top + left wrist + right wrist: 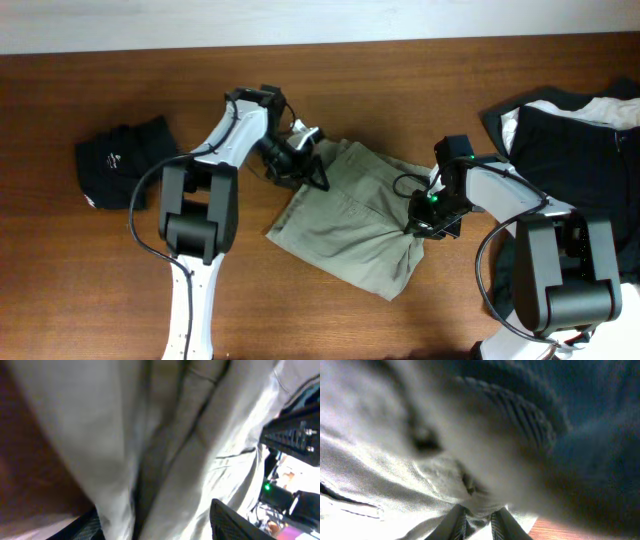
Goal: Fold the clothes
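The khaki-beige shorts [350, 215] lie folded in a rough trapezoid at the table's middle. My left gripper [307, 168] is at their upper left edge. In the left wrist view its fingers [155, 522] stand wide apart with bunched khaki fabric [165, 435] filling the gap between them. My right gripper [425, 215] is at the shorts' right edge. In the right wrist view its fingers [479, 522] are close together and pinch a fold of the khaki cloth [395, 475].
A crumpled black garment [125, 160] lies at the left of the wooden table [400, 80]. A pile of black and white clothes [580, 130] sits at the right edge, close behind my right arm.
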{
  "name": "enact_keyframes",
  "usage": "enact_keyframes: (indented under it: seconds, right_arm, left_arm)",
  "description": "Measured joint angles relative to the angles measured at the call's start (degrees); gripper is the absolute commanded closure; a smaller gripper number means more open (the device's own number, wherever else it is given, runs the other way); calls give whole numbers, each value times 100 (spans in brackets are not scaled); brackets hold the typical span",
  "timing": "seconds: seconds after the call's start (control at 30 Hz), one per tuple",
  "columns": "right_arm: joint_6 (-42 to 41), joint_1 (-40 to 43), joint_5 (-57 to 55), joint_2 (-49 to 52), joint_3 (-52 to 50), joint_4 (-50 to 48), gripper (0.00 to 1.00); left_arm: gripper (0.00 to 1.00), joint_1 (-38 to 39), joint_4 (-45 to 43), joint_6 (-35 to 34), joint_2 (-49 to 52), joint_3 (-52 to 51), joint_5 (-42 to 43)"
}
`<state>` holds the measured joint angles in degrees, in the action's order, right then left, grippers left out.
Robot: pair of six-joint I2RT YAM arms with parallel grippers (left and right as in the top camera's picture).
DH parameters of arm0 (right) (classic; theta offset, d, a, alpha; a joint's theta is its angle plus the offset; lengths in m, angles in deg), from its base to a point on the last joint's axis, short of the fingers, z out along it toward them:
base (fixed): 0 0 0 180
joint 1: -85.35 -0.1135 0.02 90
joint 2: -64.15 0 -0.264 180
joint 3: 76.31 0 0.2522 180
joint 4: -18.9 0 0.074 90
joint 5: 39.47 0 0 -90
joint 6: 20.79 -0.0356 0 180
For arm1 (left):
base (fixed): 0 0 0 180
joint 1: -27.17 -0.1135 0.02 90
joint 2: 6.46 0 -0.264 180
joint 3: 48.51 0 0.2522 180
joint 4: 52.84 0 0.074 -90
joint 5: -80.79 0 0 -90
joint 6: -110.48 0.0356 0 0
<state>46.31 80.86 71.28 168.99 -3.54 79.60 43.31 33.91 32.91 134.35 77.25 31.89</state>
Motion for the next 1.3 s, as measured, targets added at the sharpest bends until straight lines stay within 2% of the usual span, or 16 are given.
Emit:
enact_keyframes:
  seconds: [0.3, 0.33, 0.37, 0.4, 0.5, 0.53, 0.63, 0.67, 0.73, 0.83, 0.93, 1.1, 1.2, 1.23, 1.27, 1.3]
  right_arm:
    - [-48, 0, 20, -2, -4, -33, 78]
    - [-50, 0, 20, -2, -4, -33, 78]
    - [-52, 0, 20, -2, -4, -33, 79]
    - [-52, 0, 20, -2, -4, -35, 82]
    - [61, 0, 15, 0, 50, 273, 85]
    - [197, 0, 13, -46, 208, 822, 85]
    - [542, -7, -28, -841, 1036, 1799, 80]
    - [625, -7, -28, -1401, 1587, 1910, 79]
    - [680, -7, -28, -2055, 2177, 1956, 79]
    - [688, -7, -28, -2061, 2234, 2039, 79]
    - [684, -7, -28, -2055, 2234, 2041, 79]
    - [638, -7, -28, -2055, 2234, 2061, 79]
    - [638, -7, -28, -2052, 2234, 2063, 78]
    - [640, -7, -28, -2052, 2234, 2068, 78]
    - [636, -7, -28, -2050, 2234, 2081, 78]
    - [638, -7, -28, -2050, 2234, 2083, 78]
  left_arm:
    - [63, 400, 157, 1237, 37, -164, 26]
    - [74, 535, 168, 1270, 42, -166, 9]
    - [95, 654, 175, 1333, 42, -166, -22]
    - [100, 710, 157, 1390, 57, -177, -96]
    - [99, 704, 205, 1460, 129, -188, 26]
    - [99, 684, 385, 1464, 149, -157, 33]
    - [100, 284, 1445, 1438, 363, 841, -63]
    - [100, -197, 1755, 1198, 483, 1996, -96]
    - [100, -1016, 1766, 472, 459, 3370, -125]
    - [99, -2092, 1113, -514, 448, 4590, -127]
    - [100, -3042, 520, -894, 448, 4658, -258]
    - [99, -3856, 992, -946, 450, 4658, -1355]
    - [58, -4181, 1650, -960, 483, 4662, -1939]
    - [52, -4183, 2028, -940, 522, 4660, -2271]
    - [25, -4183, 2260, -931, 577, 4660, -2627]
    - [20, -4223, 2358, -964, 599, 4662, -2844]
